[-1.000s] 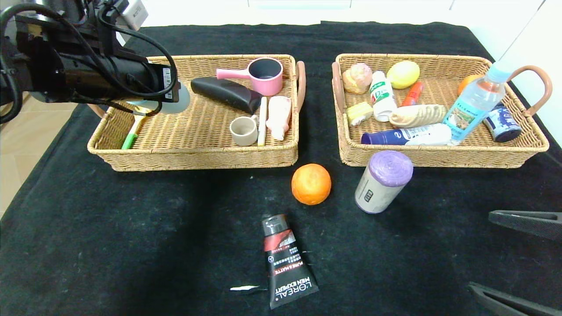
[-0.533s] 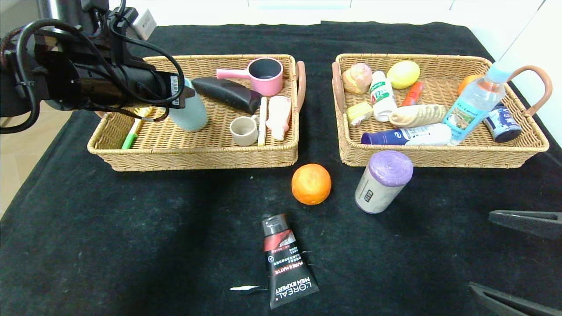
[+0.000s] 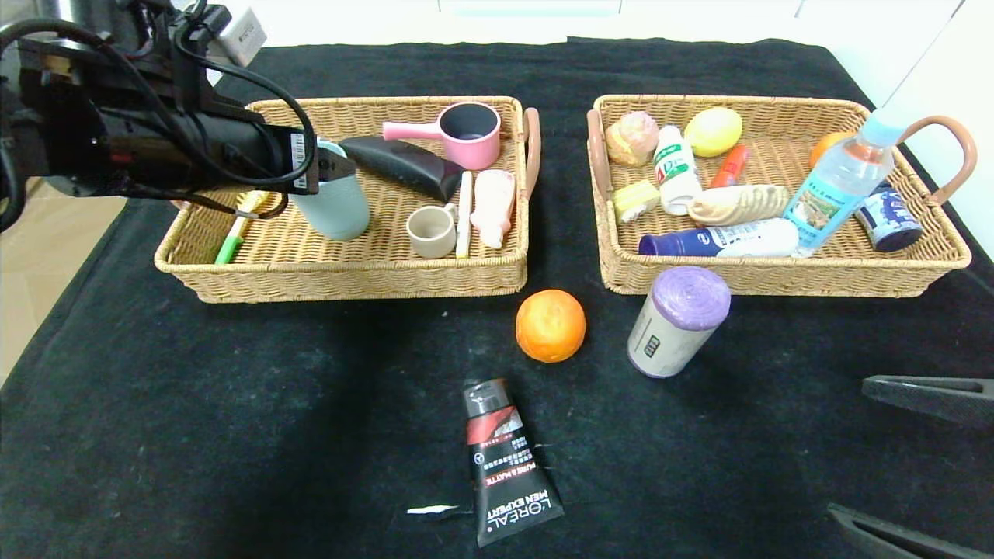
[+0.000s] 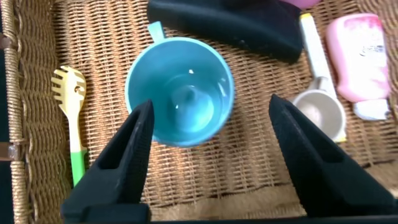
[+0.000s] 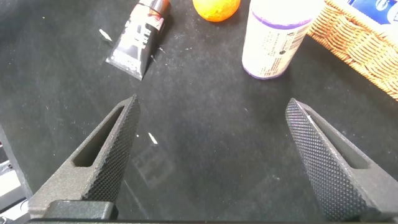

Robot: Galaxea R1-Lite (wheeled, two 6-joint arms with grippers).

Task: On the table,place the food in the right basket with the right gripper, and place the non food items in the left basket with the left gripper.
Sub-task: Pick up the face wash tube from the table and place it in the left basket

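My left gripper (image 3: 330, 164) hangs open over the left basket (image 3: 349, 279). A light blue cup (image 3: 338, 208) stands upright in that basket just under it. In the left wrist view the cup (image 4: 180, 93) sits free between and beyond the spread fingers of the left gripper (image 4: 208, 155). On the cloth lie an orange (image 3: 550, 325), a purple-topped roll (image 3: 679, 320) and a black L'Oreal tube (image 3: 509, 466). My right gripper (image 3: 916, 466) is open and empty at the front right; in its own view the right gripper (image 5: 211, 155) is over bare cloth.
The left basket also holds a pink pot (image 3: 468, 133), a black case (image 3: 400, 164), a beige cup (image 3: 431, 230) and a green-handled fork (image 3: 237, 225). The right basket (image 3: 776, 279) holds a water bottle (image 3: 839, 182), a lemon (image 3: 713, 130) and several other items.
The left arm set the blue cup upright in the left basket and let go of it. The fingers are now off it. The right arm has not moved.
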